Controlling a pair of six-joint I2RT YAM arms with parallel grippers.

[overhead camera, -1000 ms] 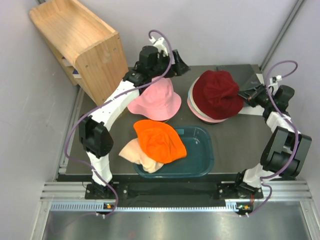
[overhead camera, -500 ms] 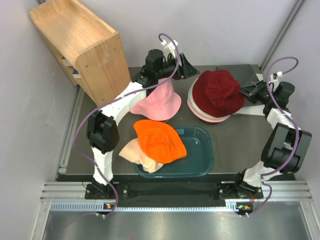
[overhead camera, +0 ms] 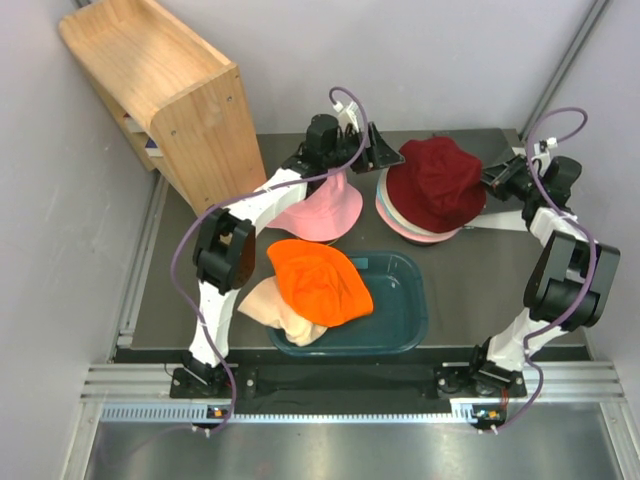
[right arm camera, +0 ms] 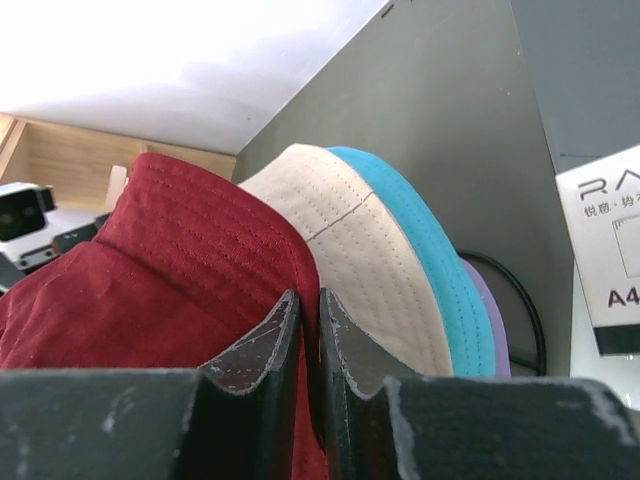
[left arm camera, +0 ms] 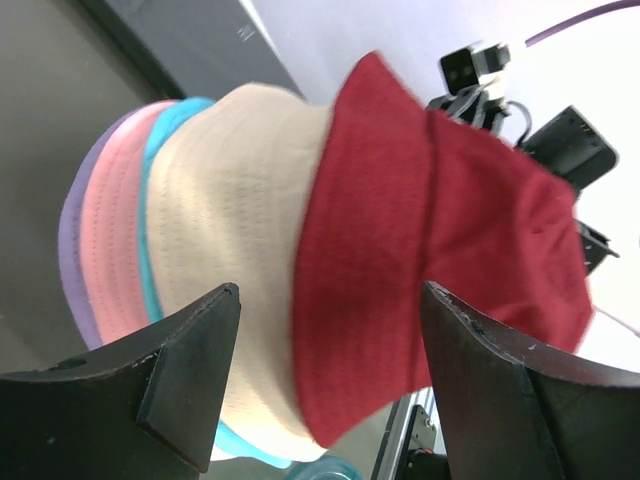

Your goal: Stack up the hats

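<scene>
At the back right a pile of hats is topped by the maroon hat (overhead camera: 435, 185) (left arm camera: 440, 230) (right arm camera: 170, 270). Under it lie a beige hat (left arm camera: 240, 230) (right arm camera: 350, 220), teal (right arm camera: 440, 270), pink (left arm camera: 110, 240) and lavender (left arm camera: 70, 240) brims. My right gripper (overhead camera: 497, 183) (right arm camera: 310, 298) is shut on the maroon brim's right edge. On the pile's left side, my left gripper (overhead camera: 383, 150) (left arm camera: 330, 295) stands open and holds nothing. A pink hat (overhead camera: 320, 212) lies under the left arm. An orange hat (overhead camera: 318, 282) rests on a peach hat (overhead camera: 272, 310).
A dark teal tub (overhead camera: 405, 312) sits at the front middle, with the orange and peach hats hanging over its left rim. A wooden shelf (overhead camera: 160, 90) stands at the back left. White printed paper (right arm camera: 610, 260) and a black cable (right arm camera: 520, 295) lie right of the pile.
My left arm has swung right, from over the pink hat to the pile's left side. The right gripper has drawn back slightly with the maroon brim, and its jaws have eased a little.
</scene>
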